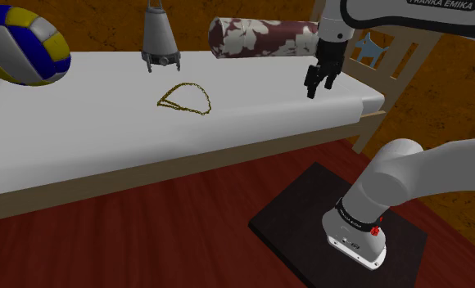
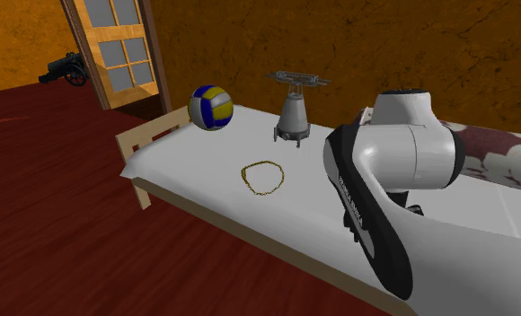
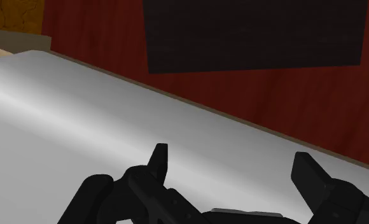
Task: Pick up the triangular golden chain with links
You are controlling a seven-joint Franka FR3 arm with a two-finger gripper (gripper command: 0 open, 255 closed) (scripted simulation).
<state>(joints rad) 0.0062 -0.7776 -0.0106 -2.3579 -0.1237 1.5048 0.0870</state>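
Shoulder view, L to R. A blue/yellow/white volleyball point(image 1: 19, 45) sits at 10 o'clock in frame, on the bed's point(image 1: 80, 139) far end, cut by the frame edge. Next, a grey cone-shaped object on small legs point(image 1: 160, 41) stands by the bed's back edge, at 12 o'clock from the chain point(image 1: 184, 107).

We see the gold chain lying flat on the white sheet, mid-bed, touching no other thing. Bare sheet lies all round it, widest toward 9 and 6 o'clock. There the sheet runs to the bed's front edge w/ a wood rail under it, then red floor point(image 1: 146, 237). The chain's long axis runs approx 9-to-3, tipped slightly toward 4. Its straighter side faces the front edge, the bowed side bulges toward 12, and the sharper tip points at 9.

At 1 o'clock from the chain a maroon bolster w/ pale flowers point(image 1: 264, 37) lies along the back edge. The hand point(image 1: 319, 82) hangs at 3 o'clock from the chain, well apart, fingers down over the sheet near the bed's end corner and just beside the bolster's end. A wooden end frame point(image 1: 395, 65) rises at 2 o'clock from it. The dark stand point(image 1: 293, 221) sits on the floor at 5 o'clock in frame.

Wrist view: hand point(image 3: 234, 168) released, fingers point(image 3: 158, 159) spread, bare sheet showing btwn them, bed edge and floor beyond.

Second exterior view: the chain point(image 2: 264, 192) reads as a rounder loop, volleyball point(image 2: 211, 108) at 11 o'clock from it, cone object point(image 2: 295, 115) at 1.
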